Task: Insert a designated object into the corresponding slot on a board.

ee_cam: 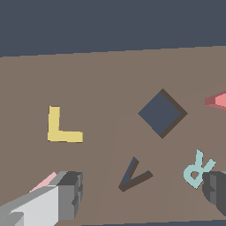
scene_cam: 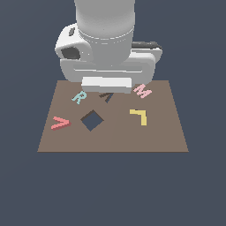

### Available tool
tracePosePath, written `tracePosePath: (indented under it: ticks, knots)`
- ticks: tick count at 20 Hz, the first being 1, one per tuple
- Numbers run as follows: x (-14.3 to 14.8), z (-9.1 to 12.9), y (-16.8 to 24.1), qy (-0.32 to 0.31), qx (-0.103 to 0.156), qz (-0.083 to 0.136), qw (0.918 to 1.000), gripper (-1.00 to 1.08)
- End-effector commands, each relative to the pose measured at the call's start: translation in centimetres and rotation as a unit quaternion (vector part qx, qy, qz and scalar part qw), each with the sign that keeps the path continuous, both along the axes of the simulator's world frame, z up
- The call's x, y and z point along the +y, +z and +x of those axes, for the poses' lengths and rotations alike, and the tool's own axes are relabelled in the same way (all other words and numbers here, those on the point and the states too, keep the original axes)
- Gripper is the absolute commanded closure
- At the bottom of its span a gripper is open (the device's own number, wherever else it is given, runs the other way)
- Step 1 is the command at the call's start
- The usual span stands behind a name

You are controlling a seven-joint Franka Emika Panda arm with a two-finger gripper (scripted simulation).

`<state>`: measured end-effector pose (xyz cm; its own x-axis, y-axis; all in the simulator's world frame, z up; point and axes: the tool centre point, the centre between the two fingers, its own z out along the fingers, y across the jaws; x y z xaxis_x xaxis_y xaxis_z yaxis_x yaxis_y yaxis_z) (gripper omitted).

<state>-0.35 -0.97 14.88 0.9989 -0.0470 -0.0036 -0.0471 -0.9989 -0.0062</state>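
On flat brown board (scene_cam: 132, 137) – red V (scene_cam: 60, 123) near square hole (scene_cam: 92, 120); tool (ee_cam: 141, 194) spread wide, grasping nothing.

Even flat light, faint shadows, slightly soft render

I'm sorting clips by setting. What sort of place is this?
A simulated test scene, not a real room: a flat brown board floats on a featureless blue-grey backdrop, bearing untextured letters such as the red V and yellow L, plus dark cutouts.
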Motion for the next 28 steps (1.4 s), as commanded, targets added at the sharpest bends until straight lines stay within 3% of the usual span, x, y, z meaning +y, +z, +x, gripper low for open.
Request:
tracePosePath:
  ticks: [1, 10, 18, 23, 28]
  knots:
    - [0.0, 0.0, 0.0, 0.000, 0.000, 0.000, 1.0000, -0.92]
    - [-0.4, 0.7, -0.4, -0.032, 0.000, 0.000, 0.9995, -0.92]
    - [-1.6, 2.6, -1.6, -0.116, 0.000, -0.001, 0.9932, -0.92]
    - [-3.1, 4.1, -2.7, -0.198, 0.000, -0.002, 0.9801, -0.92]
    - [-5.5, 5.7, -4.1, -0.303, 0.000, -0.003, 0.9529, -0.92]
